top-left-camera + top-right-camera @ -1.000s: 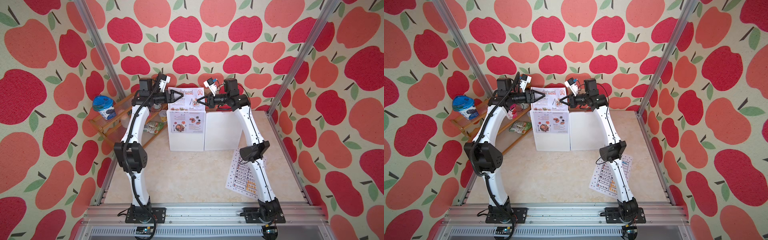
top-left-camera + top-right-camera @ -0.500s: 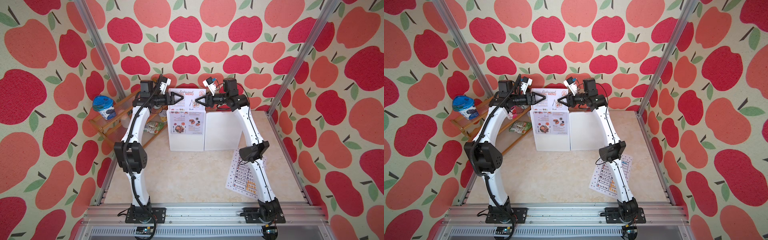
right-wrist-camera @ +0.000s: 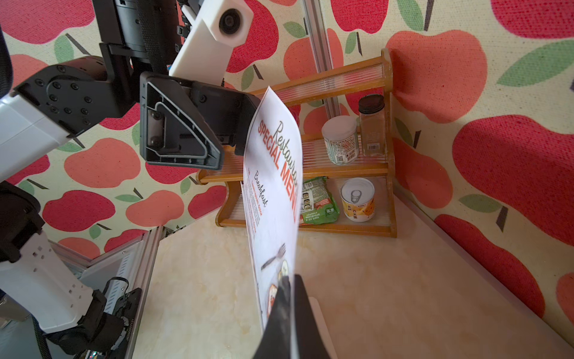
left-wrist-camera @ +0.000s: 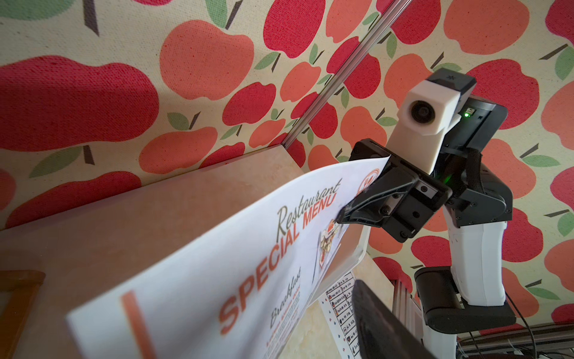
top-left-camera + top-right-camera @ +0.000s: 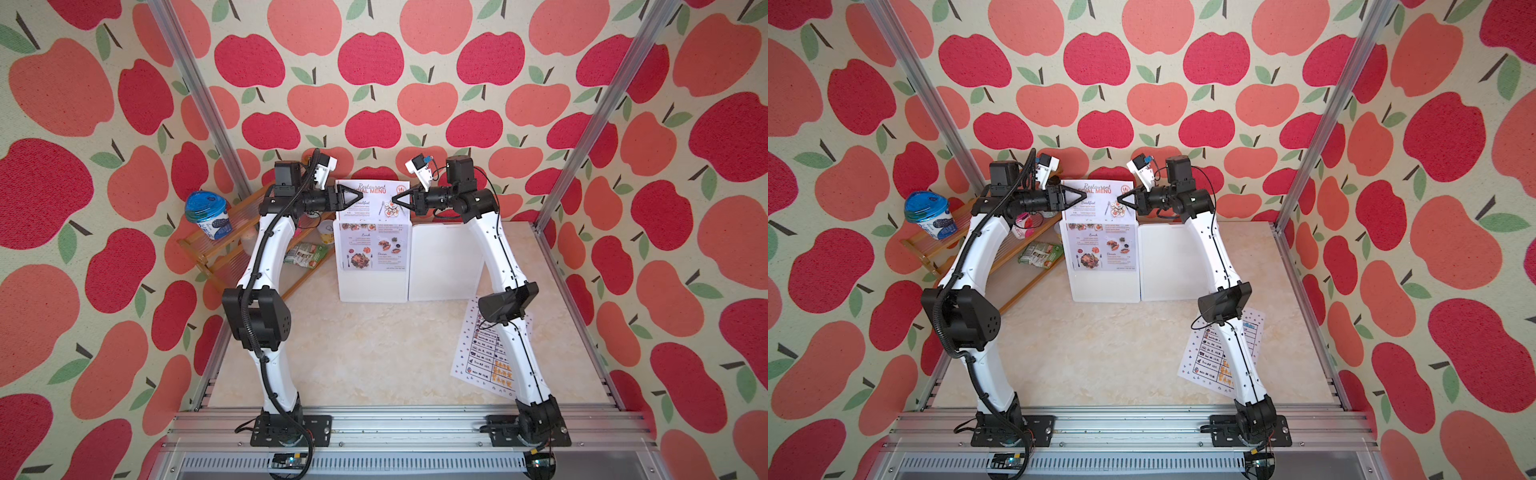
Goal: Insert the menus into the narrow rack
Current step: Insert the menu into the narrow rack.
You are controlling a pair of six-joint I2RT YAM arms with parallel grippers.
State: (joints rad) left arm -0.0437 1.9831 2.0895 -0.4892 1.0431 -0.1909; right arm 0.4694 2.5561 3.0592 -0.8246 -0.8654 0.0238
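At 10 o'clock, pushed against the wall: a wooden shelf (image 3: 341, 171), with a blue-lidded cup (image 5: 206, 214) on the top board, a white jar (image 3: 340, 140) and a spice bottle (image 3: 371, 130) on the middle one, a green packet (image 5: 307, 254) and a can (image 3: 357, 199) on the lowest. Packet end of the shelf just beside the rack (image 5: 444, 262). In front of the shelf, the left arm (image 5: 266, 249), hiding part of it in both top views.

At 12 o'clock, near the far wall, the rack itself: white, two pockets side by side. In the left pocket, the photo menu (image 5: 374, 206), upright, lower half down behind the pocket's front, heading part free above the rim.

At the sheet's left edge, the left hand (image 5: 360, 194), released: fingers (image 3: 183, 133) apart, the near one clear of the printed face, the other mostly hidden behind the paper. At the sheet's right edge, beside the heading, the right hand (image 5: 395, 200), clenched on the paper, level with the left hand and pointing toward it.

At 4 o'clock, flat on the surface (image 5: 374, 353), the table menu (image 5: 484, 363), partly under the right arm (image 5: 500, 262), near the surface's right edge.

From the middle toward 6 o'clock, wide bare room; tight only at 12 o'clock, between the two hands and the wall.

Compared with one second ago: top of the sheet then skewed, now straight; right hand then lower and tilted, now horizontal; table menu unmoved.
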